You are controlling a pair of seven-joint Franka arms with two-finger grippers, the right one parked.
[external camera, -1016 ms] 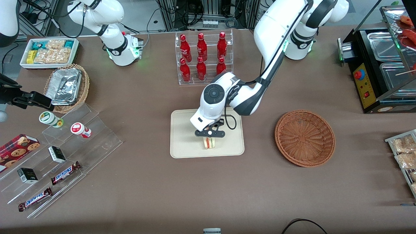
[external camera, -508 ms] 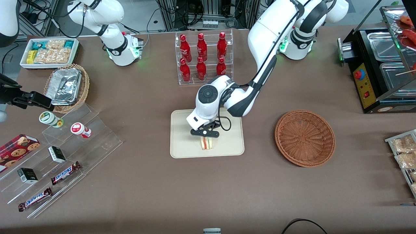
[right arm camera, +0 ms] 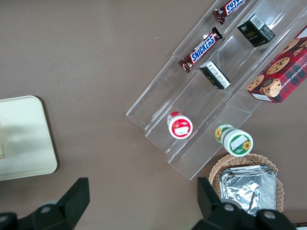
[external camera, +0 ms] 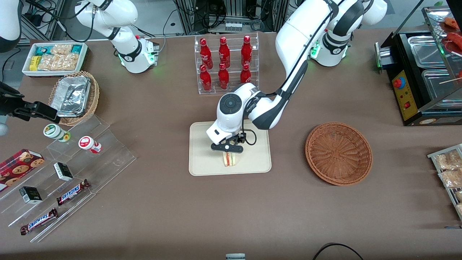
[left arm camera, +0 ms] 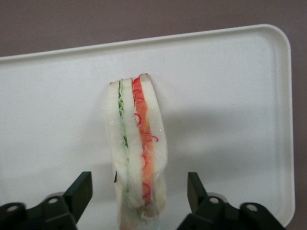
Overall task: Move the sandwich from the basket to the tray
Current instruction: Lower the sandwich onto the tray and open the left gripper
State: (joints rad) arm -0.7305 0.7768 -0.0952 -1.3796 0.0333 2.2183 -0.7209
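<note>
- Glossy white shells on the left arm [external camera: 299, 32], dark grey bands at the joints.
- Round dark grey cap on the wrist, ringed like a dial.
- Black gripper [external camera: 227, 153] with a thin black cable looping beside it.
- Green light glowing at the base.

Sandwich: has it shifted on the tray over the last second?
Yes. The sandwich moved slightly toward the parked arm's end of the tray. The open hand straddles it.
</note>
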